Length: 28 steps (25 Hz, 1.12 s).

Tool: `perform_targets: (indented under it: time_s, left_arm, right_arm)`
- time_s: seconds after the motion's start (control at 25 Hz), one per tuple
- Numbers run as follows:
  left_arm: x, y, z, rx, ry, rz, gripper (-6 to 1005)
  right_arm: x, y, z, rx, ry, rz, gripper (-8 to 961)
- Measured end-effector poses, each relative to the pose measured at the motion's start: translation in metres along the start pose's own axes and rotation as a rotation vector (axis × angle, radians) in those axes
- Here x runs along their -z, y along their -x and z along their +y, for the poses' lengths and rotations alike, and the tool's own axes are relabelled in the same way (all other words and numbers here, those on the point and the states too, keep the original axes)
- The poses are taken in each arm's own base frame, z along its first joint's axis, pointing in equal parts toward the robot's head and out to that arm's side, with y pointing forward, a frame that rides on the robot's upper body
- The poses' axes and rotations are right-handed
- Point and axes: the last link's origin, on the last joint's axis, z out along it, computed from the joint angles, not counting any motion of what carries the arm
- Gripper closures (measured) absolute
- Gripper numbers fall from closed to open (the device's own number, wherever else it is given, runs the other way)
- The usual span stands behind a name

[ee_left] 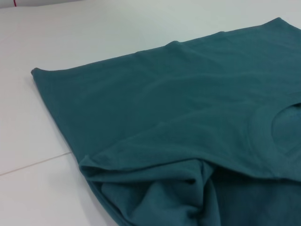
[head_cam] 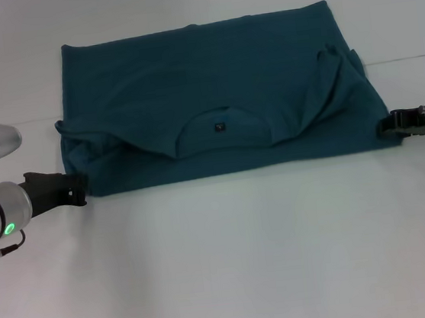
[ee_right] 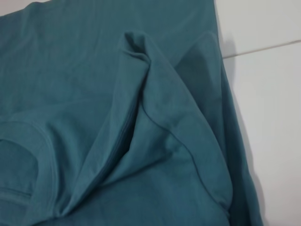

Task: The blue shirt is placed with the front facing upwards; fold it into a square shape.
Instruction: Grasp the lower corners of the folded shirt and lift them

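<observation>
The blue shirt (head_cam: 214, 105) is lying flat on the white surface (head_cam: 232, 264), already doubled over once by the look of it: the round neck (head_cam: 223, 131) with its little dark label sits near the edge closest to the robot, and the lettering isn't showing at all. Both sleeves are tucked in on top and rumpled, one on each side of the collar, with the right one (ee_right: 155, 117) standing up in a soft ridge.

It's plain cotton jersey, so light, floppy and zero stiffness. It'll drape and drag rather than hold a crease, and the loose sleeve layers will probably slide if only the top layer gets pinched. I'd grab at the near corners, through all layers, and keep both sides level.

Left gripper (head_cam: 78, 191) is low at the near left corner, tips touching or just at the cloth. Right gripper (head_cam: 393, 123) is at the near right corner, same deal. Honestly can't tell if either set of fingers is apart or clamped on fabric; the wrist views only show shirt.
</observation>
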Motion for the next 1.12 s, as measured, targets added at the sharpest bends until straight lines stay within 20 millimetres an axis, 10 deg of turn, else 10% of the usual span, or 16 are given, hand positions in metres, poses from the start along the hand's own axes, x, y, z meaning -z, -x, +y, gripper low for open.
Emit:
perform_targets:
  time_s: [0.76,1.12]
  left_arm:
    - [0.001,-0.001,-0.001,-0.002,-0.002,0.004,974]
    - [0.0,-0.003,0.0,-0.004,-0.001,0.006,974]
  right_arm:
    - [0.006,0.002,-0.005,0.01,0.009,-0.026,954]
    - [0.013,0.004,-0.023,-0.084,-0.005,-0.062,760]
